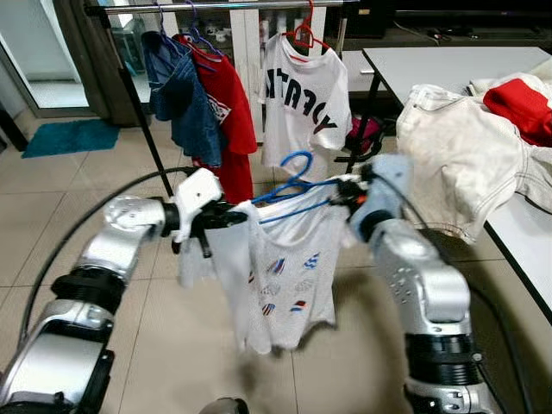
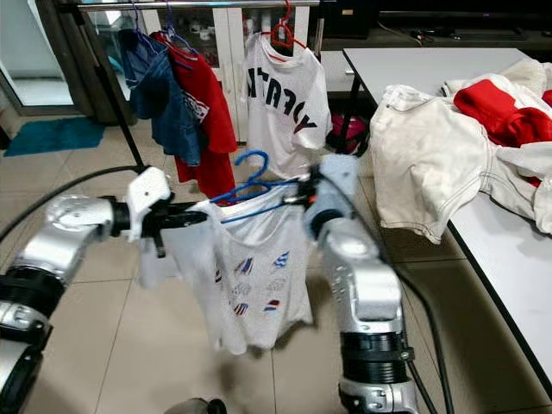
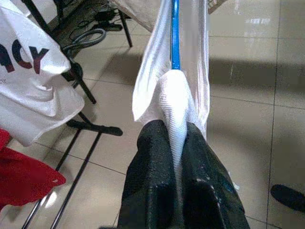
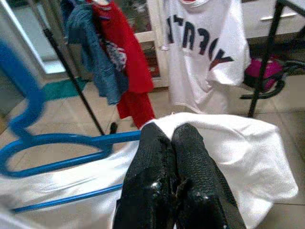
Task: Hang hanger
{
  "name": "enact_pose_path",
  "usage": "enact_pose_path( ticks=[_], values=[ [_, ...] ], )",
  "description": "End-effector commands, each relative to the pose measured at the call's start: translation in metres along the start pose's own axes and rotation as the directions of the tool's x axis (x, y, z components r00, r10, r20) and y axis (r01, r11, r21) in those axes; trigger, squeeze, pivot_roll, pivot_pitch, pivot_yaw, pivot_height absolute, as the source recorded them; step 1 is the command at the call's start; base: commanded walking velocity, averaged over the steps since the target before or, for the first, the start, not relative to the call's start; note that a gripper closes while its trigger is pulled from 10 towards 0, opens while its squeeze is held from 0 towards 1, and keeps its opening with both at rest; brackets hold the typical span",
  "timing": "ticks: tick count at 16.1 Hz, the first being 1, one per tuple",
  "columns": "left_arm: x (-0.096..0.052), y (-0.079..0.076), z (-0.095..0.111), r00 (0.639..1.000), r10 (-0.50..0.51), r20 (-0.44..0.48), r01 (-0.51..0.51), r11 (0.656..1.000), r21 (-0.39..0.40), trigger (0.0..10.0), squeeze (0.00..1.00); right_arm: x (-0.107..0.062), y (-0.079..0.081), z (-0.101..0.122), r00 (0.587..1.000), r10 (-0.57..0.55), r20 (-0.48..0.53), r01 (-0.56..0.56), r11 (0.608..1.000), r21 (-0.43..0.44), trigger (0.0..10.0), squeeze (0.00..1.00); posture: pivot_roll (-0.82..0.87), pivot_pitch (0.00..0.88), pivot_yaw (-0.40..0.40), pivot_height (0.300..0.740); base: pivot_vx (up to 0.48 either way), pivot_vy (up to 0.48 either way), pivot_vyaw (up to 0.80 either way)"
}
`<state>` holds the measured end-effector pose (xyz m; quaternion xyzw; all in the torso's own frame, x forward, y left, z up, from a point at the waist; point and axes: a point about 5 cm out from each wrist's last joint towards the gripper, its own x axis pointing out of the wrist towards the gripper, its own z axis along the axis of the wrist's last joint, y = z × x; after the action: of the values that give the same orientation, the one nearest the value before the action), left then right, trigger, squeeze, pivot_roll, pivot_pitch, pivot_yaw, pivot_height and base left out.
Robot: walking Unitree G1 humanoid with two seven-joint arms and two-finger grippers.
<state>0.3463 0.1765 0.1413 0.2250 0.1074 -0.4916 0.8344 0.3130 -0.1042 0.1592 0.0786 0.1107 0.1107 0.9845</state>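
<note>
While both arms reach forward, a white patterned shirt (image 1: 280,276) hangs on a blue hanger (image 1: 289,185) held between them, above the tiled floor and short of the clothes rail (image 1: 233,7). The left tool (image 1: 226,217) is pinched closed on the shirt's shoulder cloth, and the right tool (image 4: 174,143) is closed on the hanger's right end. The hanger could still slide loose or tilt, and its hook might miss the rail.
</note>
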Motion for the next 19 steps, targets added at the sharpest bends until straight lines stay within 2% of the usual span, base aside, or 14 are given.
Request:
enact_pose_path(
  ticks=[1,4,7,8,9,10,11,12,14,15,16,17,18,19],
  values=[
    [0.001,0.007,0.007,0.999,0.035,-0.008,-0.035,0.999,0.031,0.0,0.0,-0.004,0.007,0.005,0.999,0.036,0.015,-0.036,0.999,-0.005,0.0,0.0,-0.19,0.0,0.056,0.74,0.0,0.0,0.0],
    [0.01,0.006,0.013,0.999,0.028,0.031,-0.029,1.0,0.009,0.0,0.0,-0.005,0.015,-0.005,0.997,0.072,-0.026,-0.073,0.997,-0.035,0.0,0.0,-0.19,0.0,0.058,0.74,0.0,0.0,0.0],
    [0.013,0.005,0.012,0.999,0.037,0.024,-0.037,0.999,0.01,0.0,0.0,-0.006,0.018,-0.004,0.994,0.102,-0.024,-0.103,0.994,-0.041,0.0,0.0,-0.19,0.0,0.06,0.74,0.0,0.0,0.0],
    [0.014,0.006,0.013,0.999,0.04,0.03,-0.04,0.999,0.008,0.0,0.0,-0.007,0.022,-0.007,0.988,0.141,-0.055,-0.145,0.986,-0.083,2.5,0.0,-0.19,0.0,0.06,0.74,0.0,0.0,0.0],
    [0.013,0.006,0.015,0.999,0.031,0.045,-0.031,0.999,0.006,0.0,0.0,-0.007,0.022,-0.011,0.989,0.129,-0.079,-0.138,0.982,-0.127,10.0,0.0,-0.19,0.0,0.06,0.74,0.0,0.0,0.0],
    [0.013,0.006,0.015,0.998,0.028,0.047,-0.029,1.0,0.007,0.0,0.0,-0.007,0.021,-0.012,0.989,0.121,-0.08,-0.13,0.983,-0.129,10.0,0.0,-0.19,0.0,0.06,0.74,0.0,0.0,0.0],
    [0.01,0.008,0.016,0.998,0.023,0.058,-0.023,1.0,0.007,0.0,0.0,-0.008,0.018,-0.012,0.99,0.118,-0.08,-0.129,0.981,-0.144,10.0,0.14,-0.19,0.0,0.059,0.74,0.0,0.0,0.0],
    [0.007,0.009,0.016,0.998,0.019,0.061,-0.019,1.0,0.009,0.0,0.0,-0.009,0.015,-0.01,0.989,0.132,-0.065,-0.141,0.978,-0.154,10.0,1.0,-0.19,0.0,0.058,0.74,0.0,0.0,0.0],
    [0.002,0.01,0.016,0.998,0.003,0.069,-0.004,1.0,0.014,0.0,0.0,-0.014,0.005,0.0,0.977,0.206,-0.044,-0.211,0.957,-0.201,10.0,1.0,-0.18,0.0,0.055,0.74,0.0,0.0,0.0],
    [-0.001,0.012,0.015,0.998,-0.002,0.067,0.001,1.0,0.017,0.0,0.0,-0.021,0.002,0.005,0.951,0.305,-0.046,-0.308,0.924,-0.228,10.0,1.0,-0.18,0.0,0.055,0.74,0.0,0.0,0.0],
    [-0.005,0.012,0.015,0.998,-0.019,0.066,0.017,1.0,0.026,0.0,0.0,-0.033,-0.005,0.014,0.913,0.405,-0.056,-0.401,0.862,-0.311,10.0,1.0,-0.19,0.0,0.055,0.74,0.0,0.0,0.0],
    [-0.006,0.012,0.015,0.997,-0.026,0.067,0.024,0.999,0.03,0.0,0.0,-0.036,-0.007,0.016,0.901,0.43,-0.062,-0.424,0.841,-0.335,10.0,1.0,-0.19,0.0,0.055,0.74,0.0,0.0,0.0],
    [-0.011,0.013,0.015,0.996,-0.05,0.077,0.047,0.998,0.037,0.0,0.0,-0.049,-0.017,0.028,0.854,0.514,-0.087,-0.503,0.769,-0.396,10.0,1.0,-0.19,0.0,0.055,0.74,0.0,0.0,0.0],
    [-0.013,0.013,0.016,0.995,-0.059,0.083,0.056,0.998,0.043,0.0,0.0,-0.052,-0.02,0.032,0.842,0.532,-0.093,-0.52,0.75,-0.409,10.0,1.0,-0.19,0.0,0.055,0.74,0.0,0.0,0.0]
  ],
)
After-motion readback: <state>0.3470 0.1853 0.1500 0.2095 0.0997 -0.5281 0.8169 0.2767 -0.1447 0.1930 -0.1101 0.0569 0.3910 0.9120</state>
